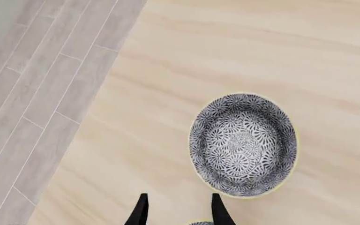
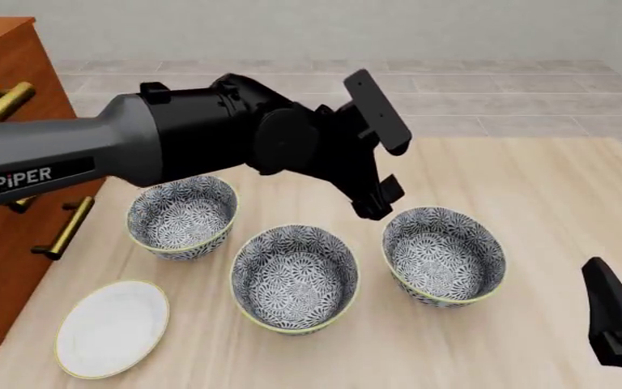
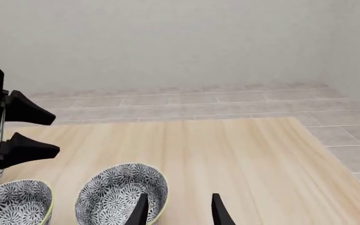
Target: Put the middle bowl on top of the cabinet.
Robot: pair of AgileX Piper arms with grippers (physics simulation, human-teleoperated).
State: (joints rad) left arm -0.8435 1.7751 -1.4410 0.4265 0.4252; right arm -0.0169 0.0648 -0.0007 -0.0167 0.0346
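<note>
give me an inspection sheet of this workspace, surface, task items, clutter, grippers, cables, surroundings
Surface: light wood table, no spills seen.
Job's things: middle bowl upright on the table between the left bowl and right bowl; cabinet at the table's left, drawers shut.
Clutter: white plate near the cabinet.
Grippers: left gripper open, empty, above the bowls; right gripper open, empty, low at the right.
Cables: nothing seen.
Surroundings: grey tiled floor, pale wall.
</note>
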